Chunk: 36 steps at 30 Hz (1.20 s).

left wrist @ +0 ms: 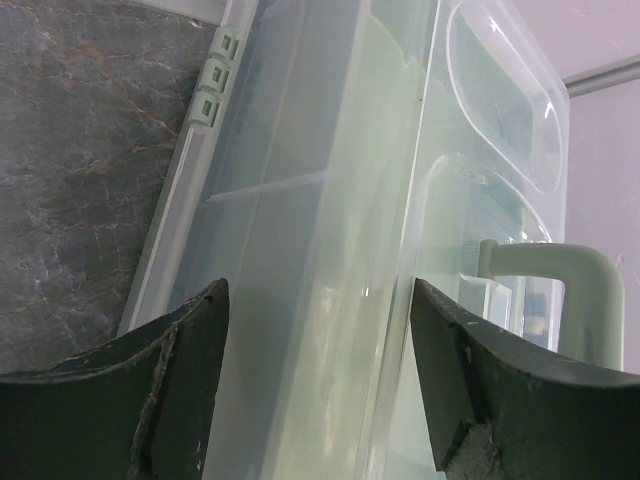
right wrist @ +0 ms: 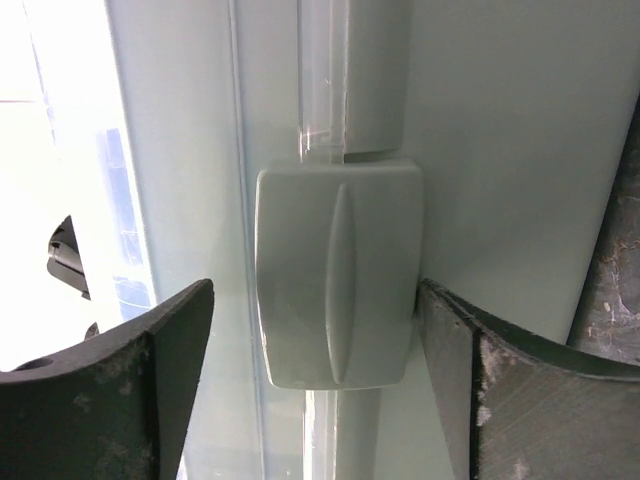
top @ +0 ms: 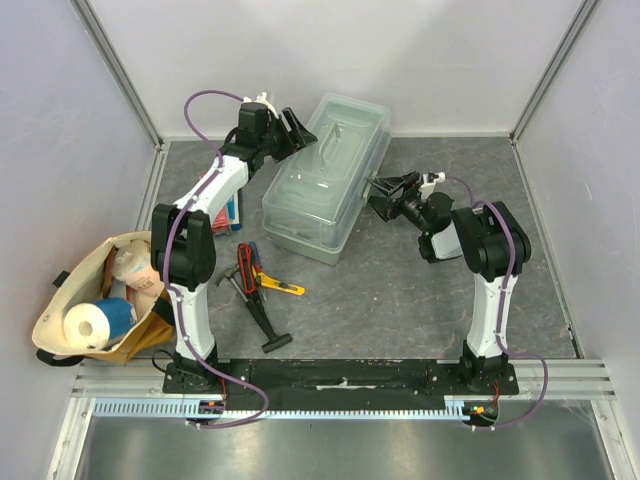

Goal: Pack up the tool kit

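Several tools, a hammer [top: 257, 308], cutter [top: 247, 262] and knife [top: 284, 287] among them, are lying loose on the table [top: 400, 300] by the left arm's base, apart from the closed toolbox [top: 325, 175] behind them. A bag [top: 95, 300] is sitting far left. The left gripper [left wrist: 318, 290] is gaping over the lid edge, gripping nothing. The right gripper [right wrist: 315, 290] is straddling a latch [right wrist: 340, 270], jaws spread.

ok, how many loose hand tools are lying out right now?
At least 4, lying together near-left of the toolbox, among them a black hammer nearest the arm bases, red-black cutter just beyond it, yellow knife to their right. More may be hidden inside the toolbox.
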Tool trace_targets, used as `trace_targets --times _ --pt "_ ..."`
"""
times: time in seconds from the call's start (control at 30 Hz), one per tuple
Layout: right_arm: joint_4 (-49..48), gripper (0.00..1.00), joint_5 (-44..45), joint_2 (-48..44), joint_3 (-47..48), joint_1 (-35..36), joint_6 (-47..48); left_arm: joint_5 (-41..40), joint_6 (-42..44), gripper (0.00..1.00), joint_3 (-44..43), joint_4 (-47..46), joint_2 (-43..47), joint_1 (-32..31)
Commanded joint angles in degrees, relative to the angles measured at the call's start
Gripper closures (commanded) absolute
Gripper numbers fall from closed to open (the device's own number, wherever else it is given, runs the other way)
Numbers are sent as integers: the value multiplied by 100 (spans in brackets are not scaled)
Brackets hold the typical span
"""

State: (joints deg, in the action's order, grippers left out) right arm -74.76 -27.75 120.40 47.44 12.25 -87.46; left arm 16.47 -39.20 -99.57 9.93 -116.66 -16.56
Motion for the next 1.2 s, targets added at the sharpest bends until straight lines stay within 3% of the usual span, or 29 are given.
trace_targets --times 0.0,0.13,0.3,0.73,1.17 --pt "-2315 18 -793 115 582 717 -61 1253 -202 26 333 1529 -603 -700" --pt "-2289 40 -829 177 661 752 -34 1297 -211 29 350 1529 -665 -770" --pt "-1851 55 -715 -33 670 761 299 1306 -220 32 429 1520 -700 -840" --pt "66 70 -143 -869 731 761 1284 1236 -220 34 561 1520 -726 -928" --pt "1771 71 85 -1185 978 770 1881 1060 -149 34 579 1599 -718 -937"
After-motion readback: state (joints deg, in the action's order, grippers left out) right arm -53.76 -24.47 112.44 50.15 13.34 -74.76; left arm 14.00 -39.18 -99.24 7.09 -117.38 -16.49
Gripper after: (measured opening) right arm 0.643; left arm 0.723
